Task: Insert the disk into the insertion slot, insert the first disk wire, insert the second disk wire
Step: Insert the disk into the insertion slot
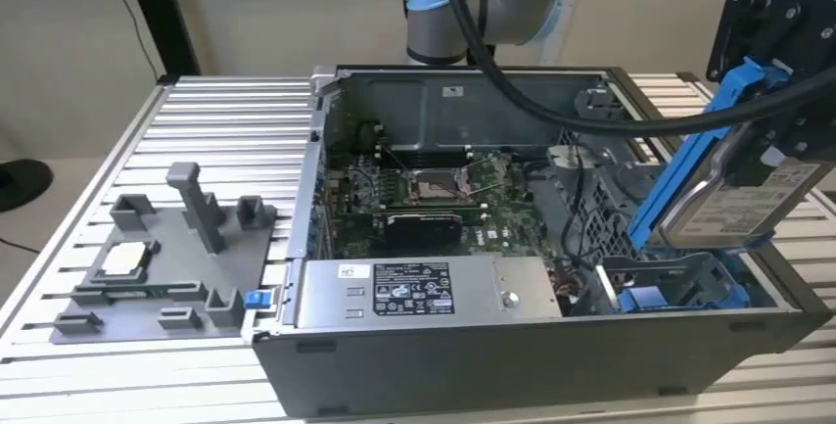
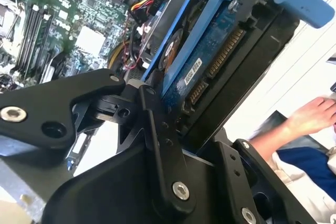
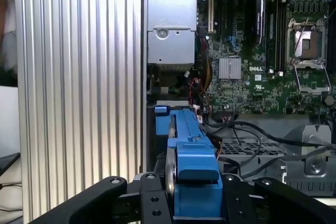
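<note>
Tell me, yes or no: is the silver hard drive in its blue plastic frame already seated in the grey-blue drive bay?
No, in the exterior view the gripper holds the hard drive tilted above the drive bay.

Robot lab: slatted aluminium bench (image 1: 209, 120), opened computer case (image 1: 523, 370).

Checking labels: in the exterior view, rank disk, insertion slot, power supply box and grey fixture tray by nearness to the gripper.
1. Disk, in the gripper.
2. Insertion slot, below it.
3. Power supply box, mid-case.
4. Grey fixture tray, exterior view's far left.

Silver metal disk (image 1: 739, 214), ribbed metal table (image 1: 222, 111)
</note>
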`<state>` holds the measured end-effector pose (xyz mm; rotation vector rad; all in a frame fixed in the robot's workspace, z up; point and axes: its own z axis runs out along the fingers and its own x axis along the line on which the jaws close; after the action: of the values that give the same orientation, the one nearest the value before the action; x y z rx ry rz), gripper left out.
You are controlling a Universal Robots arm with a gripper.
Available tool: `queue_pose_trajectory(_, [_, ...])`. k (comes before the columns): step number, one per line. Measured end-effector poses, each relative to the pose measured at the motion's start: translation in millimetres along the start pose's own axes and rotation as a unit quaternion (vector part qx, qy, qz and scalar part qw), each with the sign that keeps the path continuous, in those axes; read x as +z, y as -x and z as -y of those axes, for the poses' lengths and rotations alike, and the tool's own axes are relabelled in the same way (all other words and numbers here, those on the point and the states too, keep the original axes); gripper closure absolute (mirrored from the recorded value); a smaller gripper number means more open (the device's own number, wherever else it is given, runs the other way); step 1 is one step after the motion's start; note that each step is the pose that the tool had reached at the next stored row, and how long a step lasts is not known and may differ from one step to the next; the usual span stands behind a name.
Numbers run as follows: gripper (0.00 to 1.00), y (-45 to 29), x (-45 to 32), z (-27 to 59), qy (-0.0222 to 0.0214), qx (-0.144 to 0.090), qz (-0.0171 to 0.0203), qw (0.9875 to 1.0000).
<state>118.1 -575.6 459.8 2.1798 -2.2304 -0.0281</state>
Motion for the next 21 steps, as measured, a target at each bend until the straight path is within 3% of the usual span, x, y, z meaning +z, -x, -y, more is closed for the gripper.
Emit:
queue_pose_trajectory(16, [1.00, -0.7, 28.9, 0.9, 0.0000, 0.003, -0.0001, 1.0000])
queue_pose_trajectory(21, [1.00, -0.7, 30.5, 0.9, 0.0000, 0.003, 0.0000, 1.0000])
